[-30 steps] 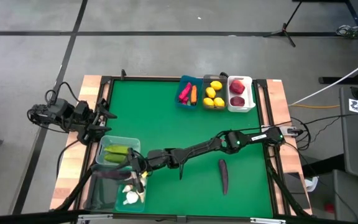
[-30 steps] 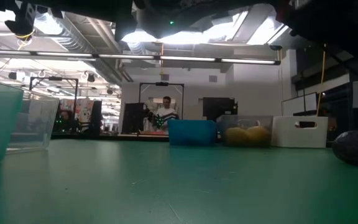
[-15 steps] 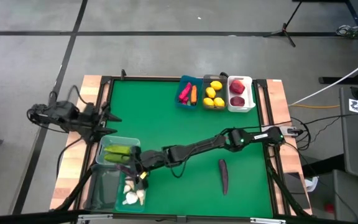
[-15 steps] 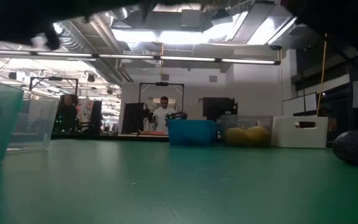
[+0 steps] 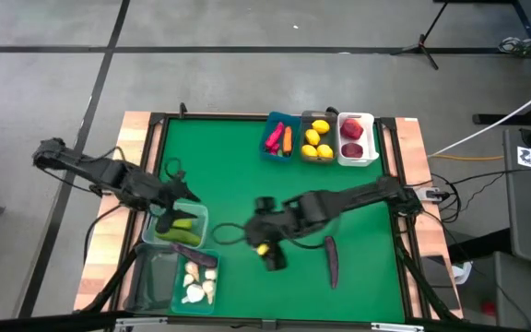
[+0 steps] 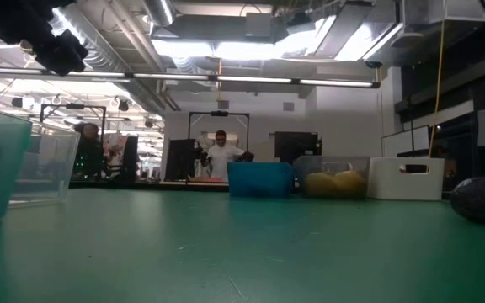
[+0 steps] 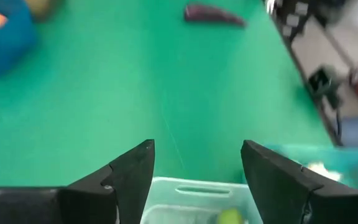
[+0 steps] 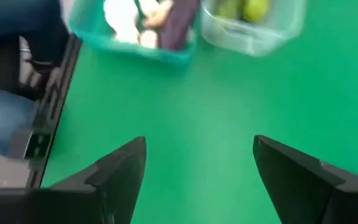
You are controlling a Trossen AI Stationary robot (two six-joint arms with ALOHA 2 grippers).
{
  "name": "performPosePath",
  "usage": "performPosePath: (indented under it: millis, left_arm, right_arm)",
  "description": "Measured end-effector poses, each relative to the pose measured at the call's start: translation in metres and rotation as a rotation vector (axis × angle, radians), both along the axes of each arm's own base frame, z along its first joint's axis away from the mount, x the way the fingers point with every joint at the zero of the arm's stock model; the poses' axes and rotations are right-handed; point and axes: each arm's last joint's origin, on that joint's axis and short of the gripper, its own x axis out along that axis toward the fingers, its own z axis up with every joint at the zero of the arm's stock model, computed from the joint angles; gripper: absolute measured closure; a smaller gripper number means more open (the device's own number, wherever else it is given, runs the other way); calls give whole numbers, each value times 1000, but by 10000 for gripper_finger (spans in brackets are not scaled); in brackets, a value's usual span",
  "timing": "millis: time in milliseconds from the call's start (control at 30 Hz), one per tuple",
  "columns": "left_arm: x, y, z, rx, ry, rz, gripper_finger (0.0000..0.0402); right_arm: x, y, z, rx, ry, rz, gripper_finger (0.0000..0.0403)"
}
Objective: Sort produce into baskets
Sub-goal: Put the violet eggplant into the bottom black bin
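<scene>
Right gripper (image 5: 267, 247) open, empty, mid-table. Left gripper (image 5: 175, 218) open, empty, above pale clear plastic basket (image 5: 196, 214) of green cucumbers (image 5: 181, 224). Dark purple eggplant (image 5: 190, 253) lies across teal basket (image 5: 212, 277) rim beside white garlic (image 5: 194, 288): may roll out. Second eggplant (image 5: 331, 261) loose on green table (image 5: 229, 175), right.

Grey floor (image 5: 247, 65), bright ceiling lights (image 6: 259, 46)

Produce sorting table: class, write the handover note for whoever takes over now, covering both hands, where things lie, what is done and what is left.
Left hand: open, empty, over the cucumber bin.
Right hand: open, empty, above mid-table.
Done: pepper and carrot in blue bin; lemons beside it; apples in white bin; garlic plus one eggplant in teal bin.
Left: loose eggplant on the mat.
</scene>
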Motion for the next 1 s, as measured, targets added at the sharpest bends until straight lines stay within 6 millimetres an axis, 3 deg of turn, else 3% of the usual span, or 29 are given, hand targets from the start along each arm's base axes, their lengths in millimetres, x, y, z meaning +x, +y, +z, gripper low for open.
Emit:
performPosePath:
  millis: [67, 200, 367, 500, 600, 767, 1000]
  left_arm:
    - [9, -7, 2, 25, 60, -32, 164]
    - [24, -23, 14, 36, 178, -72, 164]
    - [34, -46, 29, 51, 385, -90, 164]
    - [43, -69, 37, 33, 483, -94, 164]
    - [49, -88, 33, 19, 522, -118, 164]
    - [53, -112, 11, 58, 641, -130, 164]
    - [57, -121, -11, 154, 766, -117, 164]
  right_arm:
    - [-23, 4, 16, -39, 34, -49, 107]
    - [-50, 16, 25, -140, 70, -138, 107]
    - [-68, 30, 28, -233, 78, -156, 107]
    - [-71, 35, 21, -279, 105, -160, 107]
    - [-71, 33, 15, -295, 134, -183, 107]
    - [-72, 32, 11, -310, 168, -196, 107]
    - [-72, 33, 11, -302, 162, -204, 107]
